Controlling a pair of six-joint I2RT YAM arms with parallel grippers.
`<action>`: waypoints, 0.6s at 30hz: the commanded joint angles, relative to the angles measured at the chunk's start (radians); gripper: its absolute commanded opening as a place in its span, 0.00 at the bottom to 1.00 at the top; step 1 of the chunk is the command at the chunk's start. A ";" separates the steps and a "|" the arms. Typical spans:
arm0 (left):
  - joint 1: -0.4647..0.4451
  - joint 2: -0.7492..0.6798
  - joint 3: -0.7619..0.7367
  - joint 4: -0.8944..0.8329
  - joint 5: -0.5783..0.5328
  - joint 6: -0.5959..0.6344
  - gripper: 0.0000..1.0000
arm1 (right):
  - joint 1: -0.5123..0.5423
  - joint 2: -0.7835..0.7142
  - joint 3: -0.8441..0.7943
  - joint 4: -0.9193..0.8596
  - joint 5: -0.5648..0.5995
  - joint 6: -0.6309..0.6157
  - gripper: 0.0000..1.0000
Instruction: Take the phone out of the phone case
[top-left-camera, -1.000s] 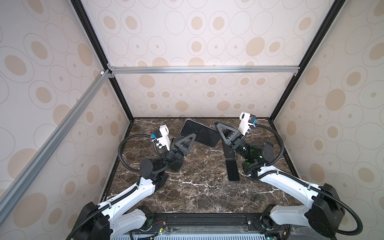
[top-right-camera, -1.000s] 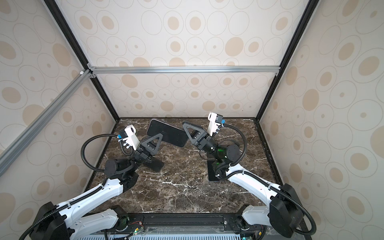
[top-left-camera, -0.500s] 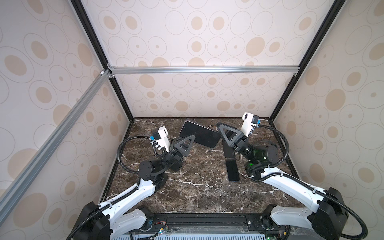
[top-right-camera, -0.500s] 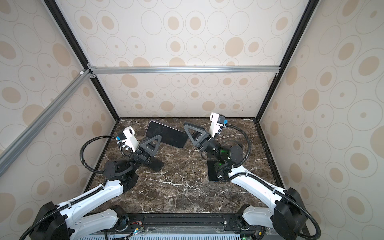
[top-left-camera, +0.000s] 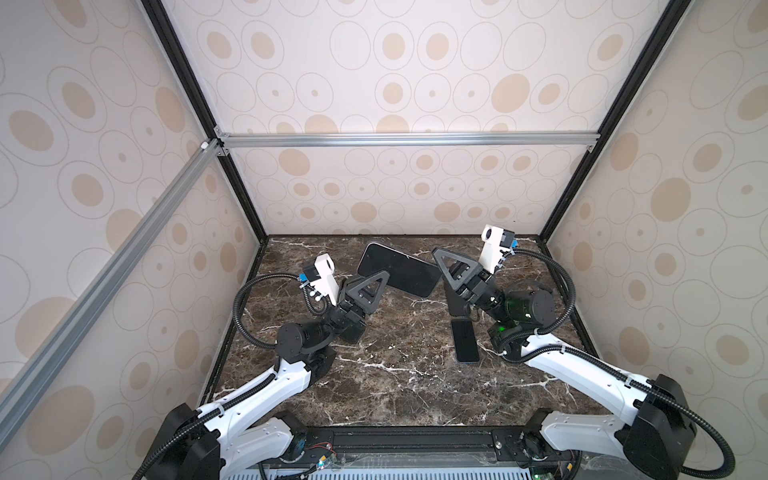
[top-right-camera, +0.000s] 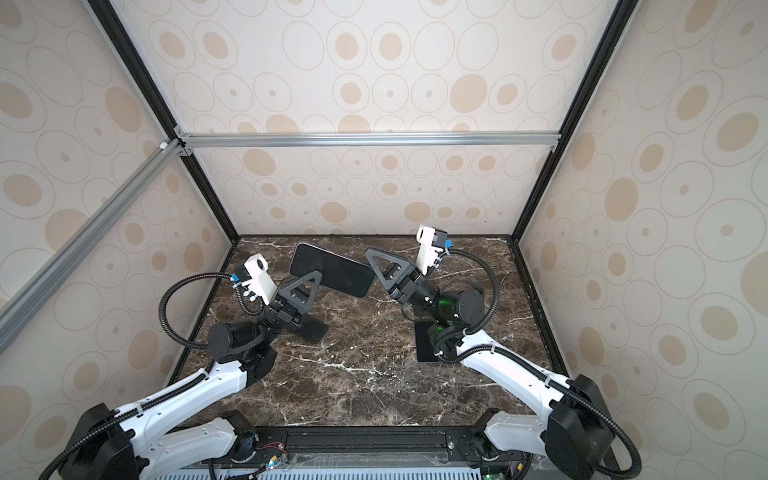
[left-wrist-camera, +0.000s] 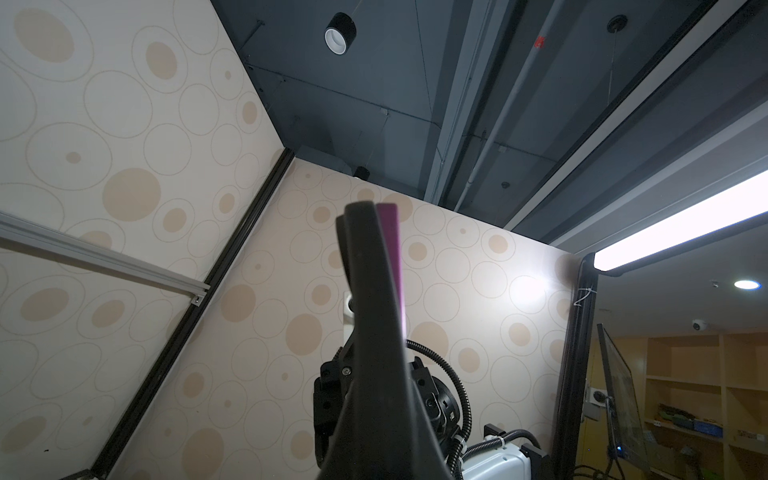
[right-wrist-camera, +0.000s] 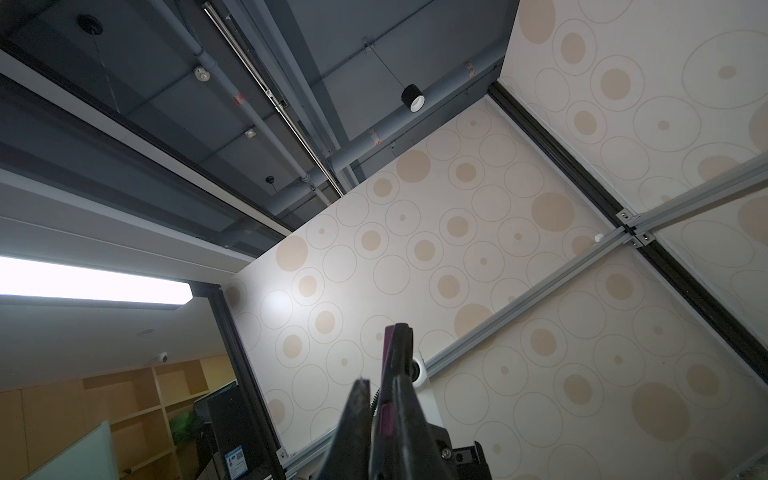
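While both arms are reaching up and inward above the dark marble tabletop (top-left-camera: 395, 374), the left gripper (top-left-camera: 384, 275) is clamping the dark rectangular phone in its purple-edged case (top-left-camera: 397, 274) aloft. The right gripper (top-left-camera: 436, 254) is standing narrow at the opposite end, grip uncertain. Positions are matching those a second earlier, and the phone is remaining encased.

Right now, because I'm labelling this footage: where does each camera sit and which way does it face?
Both top views: high in front, looking down at the marble table; both arms, left gripper, right gripper.
Left wrist: on the left arm, facing up at wall and ceiling; its fingers.
Right wrist: likewise upward; its fingers.
Shared: the lifted phone; wrist views, its purple case edge.
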 joint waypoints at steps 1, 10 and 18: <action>0.000 -0.022 0.019 0.102 0.006 0.012 0.00 | 0.015 0.009 0.028 0.035 -0.015 0.016 0.09; -0.001 -0.016 0.022 0.139 0.013 0.005 0.00 | 0.037 0.030 0.045 0.035 -0.006 0.041 0.00; -0.001 0.006 0.040 0.273 0.118 -0.004 0.00 | 0.043 0.050 0.081 -0.017 -0.027 0.126 0.00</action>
